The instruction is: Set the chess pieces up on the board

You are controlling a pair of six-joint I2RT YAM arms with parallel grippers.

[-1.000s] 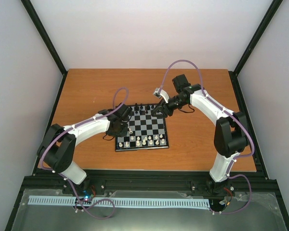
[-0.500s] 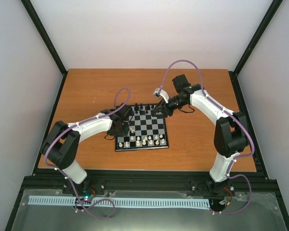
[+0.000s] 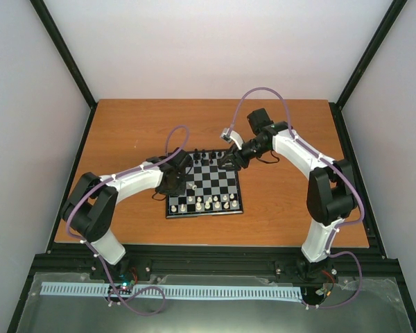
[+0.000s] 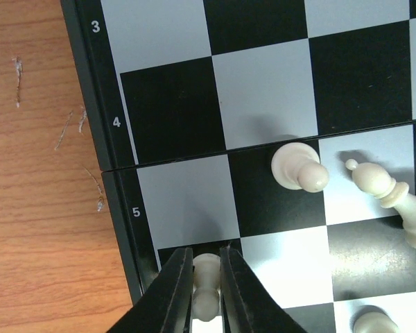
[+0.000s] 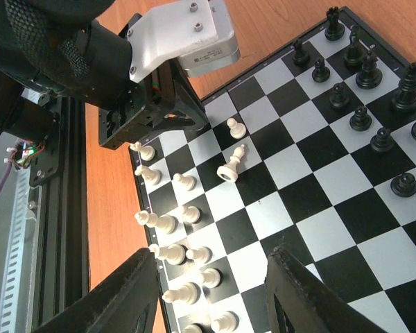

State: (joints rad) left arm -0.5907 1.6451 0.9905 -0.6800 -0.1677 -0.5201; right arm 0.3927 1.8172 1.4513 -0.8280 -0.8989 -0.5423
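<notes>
**One gripper loaded, one standing by**

The left gripper [image 4: 206,258] is gripping a cream pawn [image 4: 206,297], its jaws drawn nearly together and pressing the piece on both sides. It is working over the board [image 4: 90,104] at the left rim, beside the rank marks 5 and above. The narrow pinch is suiting so small a figurine, and the fingers are coming in from above, probably to avoid brushing its neighbours. The pawn's long axis is running in line with the fingers, so it is judged upright. Which end is pointing down cannot be told.

The right gripper [image 5: 211,257] is hovering over the board's far right part with its jaws partly open and nothing between them. It is judged to be waiting clear of the left arm's work.

A second cream pawn [image 4: 298,166] is standing on a dark square close by. Just beside it a toppled cream piece [image 4: 388,194] is lying on its side, its long axis crossing the squares diagonally and its tip pointing towards that pawn. The black pieces [image 5: 364,69] are standing along the far rows. The board is lying flat on the table [image 3: 125,132], between the arms.
</notes>
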